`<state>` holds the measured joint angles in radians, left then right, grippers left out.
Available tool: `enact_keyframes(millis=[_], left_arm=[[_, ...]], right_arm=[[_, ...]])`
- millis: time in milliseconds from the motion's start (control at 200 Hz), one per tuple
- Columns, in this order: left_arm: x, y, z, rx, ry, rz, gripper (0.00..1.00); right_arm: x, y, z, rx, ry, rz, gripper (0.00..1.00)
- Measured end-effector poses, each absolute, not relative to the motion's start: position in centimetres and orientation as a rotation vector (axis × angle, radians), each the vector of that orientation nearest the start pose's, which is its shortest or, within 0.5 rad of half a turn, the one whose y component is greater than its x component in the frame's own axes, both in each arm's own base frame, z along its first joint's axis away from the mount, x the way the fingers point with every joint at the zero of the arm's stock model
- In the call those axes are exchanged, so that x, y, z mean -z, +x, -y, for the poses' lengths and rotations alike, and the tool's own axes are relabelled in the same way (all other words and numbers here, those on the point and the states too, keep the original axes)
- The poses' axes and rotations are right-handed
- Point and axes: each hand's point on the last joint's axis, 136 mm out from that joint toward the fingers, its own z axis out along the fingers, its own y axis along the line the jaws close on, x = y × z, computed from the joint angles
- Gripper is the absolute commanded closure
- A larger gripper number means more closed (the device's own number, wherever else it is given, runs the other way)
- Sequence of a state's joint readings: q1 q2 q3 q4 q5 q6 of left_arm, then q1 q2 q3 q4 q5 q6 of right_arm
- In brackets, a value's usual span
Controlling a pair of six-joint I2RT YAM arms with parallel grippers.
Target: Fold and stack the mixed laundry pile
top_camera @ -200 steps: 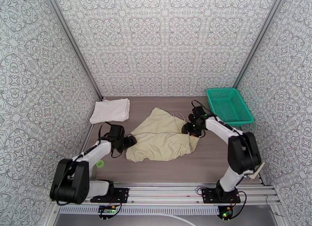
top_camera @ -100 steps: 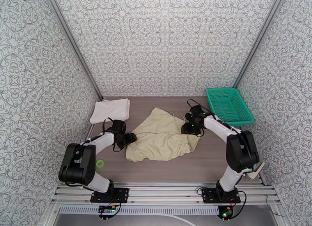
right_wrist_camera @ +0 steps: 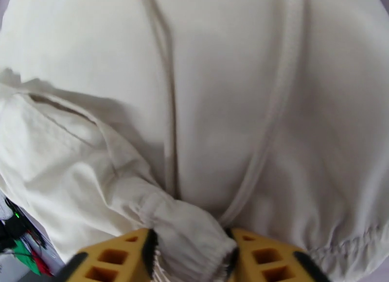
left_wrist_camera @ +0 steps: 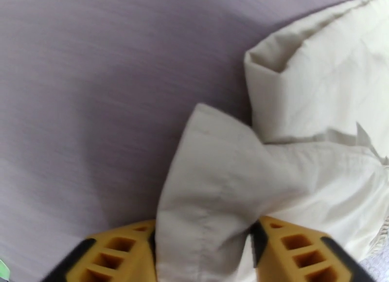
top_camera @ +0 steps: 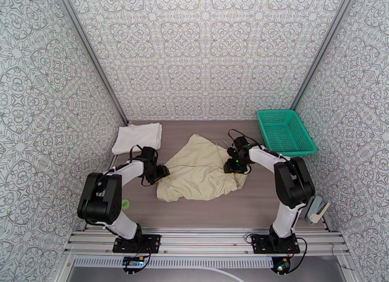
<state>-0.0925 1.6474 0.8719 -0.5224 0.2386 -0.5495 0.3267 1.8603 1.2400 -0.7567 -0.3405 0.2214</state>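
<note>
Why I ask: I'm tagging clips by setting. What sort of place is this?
Probably a robot test cell, not a home: patterned panels wall in the table, the left arm and right arm are bolted to a metal rail, with shorts between them.

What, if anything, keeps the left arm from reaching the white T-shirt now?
Probably yes, but not freely: the left gripper is shut on the shorts. The T-shirt lies close behind it, bare table between; release first.
</note>
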Motion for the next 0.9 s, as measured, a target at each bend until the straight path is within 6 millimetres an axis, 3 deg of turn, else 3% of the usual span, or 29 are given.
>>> enact_keyframes(millis=[95, 240, 400, 510, 640, 770, 895], left_arm=[[-1.5, 32.1, 7.1, 0.464, -0.601, -2.848, 0.88], [-2.0, 34.2, 8.6, 0.543, -0.527, -2.774, 0.96], [-4.2, 34.9, 9.3, 0.589, -0.473, -2.704, 0.98], [-7.2, 35.1, 9.4, 0.608, -0.429, -2.628, 1.0], [-11.7, 34.3, 9.7, 0.633, -0.359, -2.526, 1.0], [-16.4, 33.3, 9.9, 0.662, -0.292, -2.411, 1.0], [-21.2, 33.9, 10.1, 0.677, -0.232, -2.31, 1.0]], right_arm=[[-4.9, 34.2, -17.7, -0.581, -0.23, -2.959, 0.94], [-8.1, 34.7, -17.5, -0.562, -0.271, -2.87, 0.94], [-13.1, 34.8, -17.1, -0.552, -0.289, -2.732, 0.96], [-15.8, 34.0, -16.7, -0.555, -0.298, -2.634, 0.97], [-18.0, 31.1, -15.5, -0.542, -0.331, -2.524, 1.0], [-21.1, 29.5, -14.5, -0.509, -0.369, -2.37, 1.0], [-25.0, 30.2, -13.8, -0.449, -0.387, -2.21, 1.0]])
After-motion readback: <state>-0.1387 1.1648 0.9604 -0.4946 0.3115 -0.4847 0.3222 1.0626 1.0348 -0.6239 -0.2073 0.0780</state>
